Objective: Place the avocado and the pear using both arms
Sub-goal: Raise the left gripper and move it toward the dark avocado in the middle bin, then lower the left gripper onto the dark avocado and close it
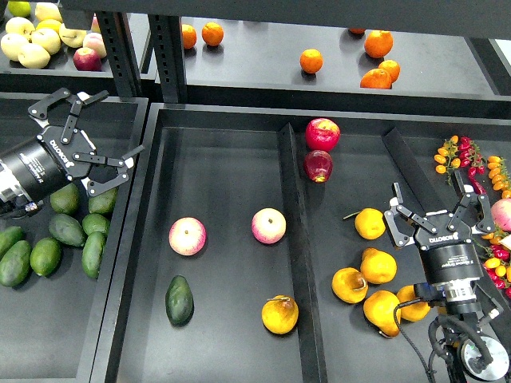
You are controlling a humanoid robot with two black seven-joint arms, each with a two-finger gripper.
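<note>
The very dark green avocado lies in the middle black tray, near its front left. The yellow-orange pear with a brown blotch lies in the same tray at the front right, beside the divider. My left gripper is open and empty, hovering over the left tray of lighter avocados, well back and left of the dark avocado. My right gripper is open and empty over the right tray, right of the pear and just behind a group of pears.
Two pink-yellow apples lie behind the avocado and pear. Lighter green avocados fill the left tray. Several pears and two red apples lie right of the divider. Oranges sit on the back shelf.
</note>
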